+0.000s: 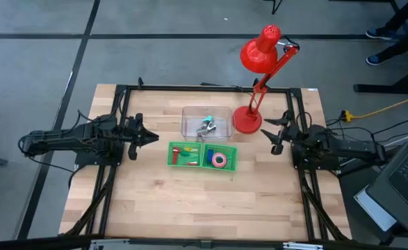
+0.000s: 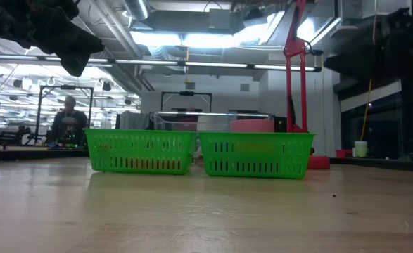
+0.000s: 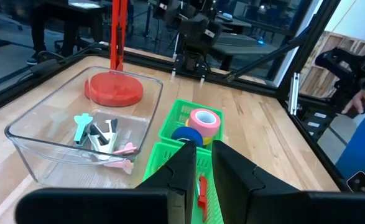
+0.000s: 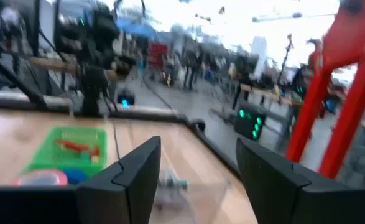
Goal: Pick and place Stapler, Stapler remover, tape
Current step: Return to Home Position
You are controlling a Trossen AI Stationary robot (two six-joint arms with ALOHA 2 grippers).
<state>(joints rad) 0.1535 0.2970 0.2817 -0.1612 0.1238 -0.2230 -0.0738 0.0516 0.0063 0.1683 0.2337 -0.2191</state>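
Two joined green baskets (image 1: 202, 156) stand mid-table. The right one holds tape rolls, a pink one (image 3: 204, 121) and a blue one (image 3: 185, 135). The left one holds red things (image 1: 183, 153), one of which may be the stapler. Behind them, a clear box (image 1: 206, 121) holds several small teal, pink and black-and-white things (image 3: 101, 134); whether one is the stapler remover I cannot tell. My left gripper (image 1: 150, 137) hangs shut above the table, left of the baskets, and points at them. My right gripper (image 1: 272, 136) hangs open to their right, beside the lamp base, with nothing between its fingers (image 4: 138, 174).
A red desk lamp stands with its round base (image 1: 247, 119) right of the clear box, close to my right gripper; its head (image 1: 260, 52) reaches past the far edge. A black frame (image 1: 124, 104) borders the table. Bare wood (image 1: 204, 208) lies near the front edge.
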